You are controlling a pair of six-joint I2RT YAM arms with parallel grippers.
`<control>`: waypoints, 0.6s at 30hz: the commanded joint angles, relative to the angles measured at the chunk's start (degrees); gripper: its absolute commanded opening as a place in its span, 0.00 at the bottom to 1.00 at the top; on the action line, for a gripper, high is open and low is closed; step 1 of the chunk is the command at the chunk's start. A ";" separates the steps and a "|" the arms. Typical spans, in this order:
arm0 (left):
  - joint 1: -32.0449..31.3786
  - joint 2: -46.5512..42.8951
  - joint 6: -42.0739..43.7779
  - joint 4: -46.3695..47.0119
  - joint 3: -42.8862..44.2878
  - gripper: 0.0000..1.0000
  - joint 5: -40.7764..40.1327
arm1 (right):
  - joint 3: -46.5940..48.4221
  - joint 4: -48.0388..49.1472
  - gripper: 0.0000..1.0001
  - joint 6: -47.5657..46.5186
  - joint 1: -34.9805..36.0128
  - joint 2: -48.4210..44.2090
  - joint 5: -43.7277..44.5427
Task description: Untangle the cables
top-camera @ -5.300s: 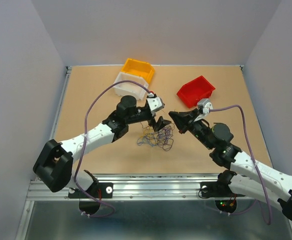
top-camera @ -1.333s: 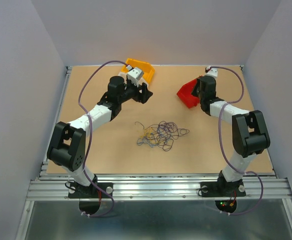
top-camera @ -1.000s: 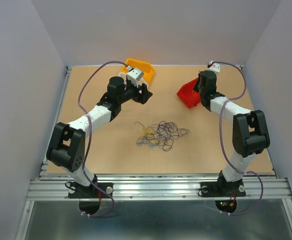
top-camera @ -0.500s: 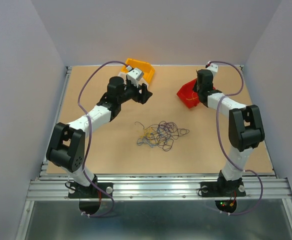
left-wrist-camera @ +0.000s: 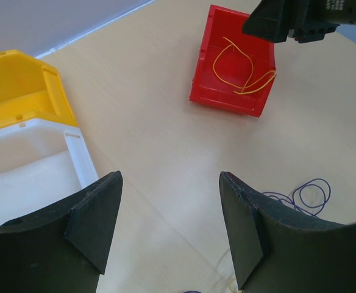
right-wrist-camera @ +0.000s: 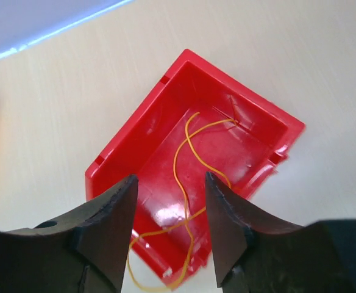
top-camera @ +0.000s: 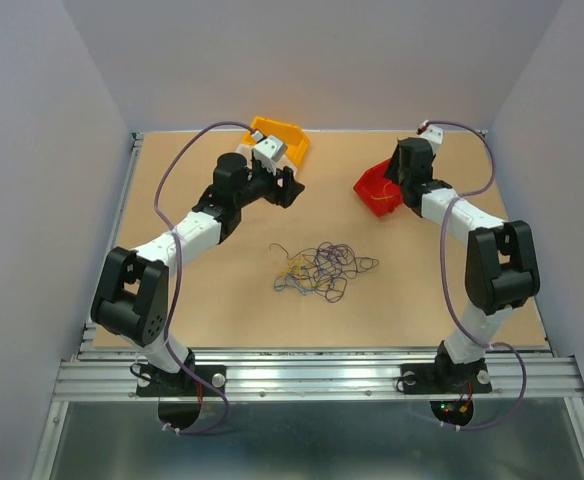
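The cables (top-camera: 320,270) lie as a loose tangle of purple, dark and yellowish wires mid-table, with neither arm near them. One orange-yellow wire (right-wrist-camera: 187,165) lies in the red bin (right-wrist-camera: 135,116), partly draped over its near rim. My right gripper (right-wrist-camera: 169,207) hovers just above that bin, open, nothing between its fingers. In the top view it is the right gripper (top-camera: 398,188) at the bin's right side. My left gripper (left-wrist-camera: 169,207) hangs open and empty over bare table beside the white bin (left-wrist-camera: 74,152). A few purple loops (left-wrist-camera: 311,194) show at the right edge of the left wrist view.
A yellow bin (top-camera: 282,135) stands at the back, with the white bin in front of it under my left wrist. The red bin (top-camera: 372,188) stands at the back right. Grey walls close in the table on three sides.
My right gripper has gone from shut to open above the red bin, and the orange-yellow wire now lies in it. That wrist moved far across and came down. The left arm has moved too.
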 commanded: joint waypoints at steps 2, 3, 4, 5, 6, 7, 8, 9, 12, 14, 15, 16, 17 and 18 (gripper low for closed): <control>0.14 -3.90 0.81 2.41 -0.55 0.75 0.13 | -5.35 1.24 0.57 4.50 0.05 -9.94 -1.50; 0.06 -3.90 0.81 2.50 -0.55 0.76 0.13 | -5.97 1.15 0.58 5.74 0.05 -10.74 -2.64; 0.06 -3.99 0.81 2.50 -0.55 0.76 0.13 | -6.76 1.15 0.60 7.05 0.05 -11.62 -4.13; 0.06 -3.90 0.81 2.50 -0.46 0.76 0.13 | -7.29 0.98 0.65 10.72 0.05 -12.85 -5.98; 0.06 -3.90 0.81 2.50 -0.55 0.76 0.13 | -7.99 0.11 0.66 12.50 0.05 -13.38 -6.78; 0.06 -3.90 0.72 2.50 -0.55 0.76 0.21 | -8.52 -0.34 0.67 14.43 0.05 -13.74 -7.13; 0.06 -3.90 0.72 2.50 -0.55 0.76 0.21 | -9.14 -0.78 0.68 18.45 0.14 -14.18 -6.79; 0.06 -3.99 0.72 2.50 -0.46 0.75 0.21 | -9.75 -1.04 0.68 20.49 0.14 -15.14 -6.09; 0.06 -4.08 0.72 2.50 -0.55 0.76 0.13 | -10.90 -5.76 0.65 28.65 0.32 -15.94 -1.00; 0.06 -3.99 0.63 2.50 -0.55 0.76 0.39 | -9.15 -9.81 0.65 32.10 0.32 -15.50 1.81; 0.06 -3.99 0.55 2.41 -0.55 0.76 0.48 | -8.71 -12.71 0.65 34.47 0.32 -15.15 1.91; 0.06 -3.99 0.46 2.50 -0.63 0.76 0.48 | -8.35 -13.34 0.65 35.19 0.32 -14.71 1.65; 0.06 -3.90 0.46 2.50 -0.55 0.76 0.48 | -8.52 -13.52 0.65 36.41 0.32 -14.53 0.09; 0.06 -4.08 0.46 2.50 -0.55 0.76 0.56 | -8.61 -13.53 0.65 37.12 0.32 -14.27 -0.97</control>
